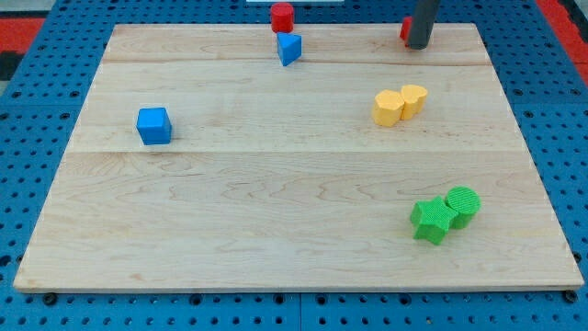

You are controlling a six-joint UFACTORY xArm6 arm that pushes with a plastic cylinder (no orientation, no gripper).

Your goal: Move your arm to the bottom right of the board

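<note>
Scanning the camera view, you find my tip [418,45] at the view's top right, resting on the far edge of the counter [276,211], a pale wooden board laid on a blue perforated base [37,119]. No pincer is fitted to this arm: the arm ends in a plain dark rod, so you have no open or closed setting to check.

Locate a red block [404,30] touching the left side of the rod; most of it is hidden, so you cannot tell its shape. A red cylinder [281,17] stands at the top centre, with a blue triangular block [289,49] just below it.

Note the blue cube [154,125] alone at the view's left, well apart from everything else.

Right of centre, two yellow blocks [400,103] sit touching each other; the left is a hexagonal prism, the right a rounded heart.

At the lower right, a green star [431,222] touches a green cylinder [462,205]. The bottom right corner of the board [542,271], the task's target area, lies just beyond this pair, well apart from my tip.
</note>
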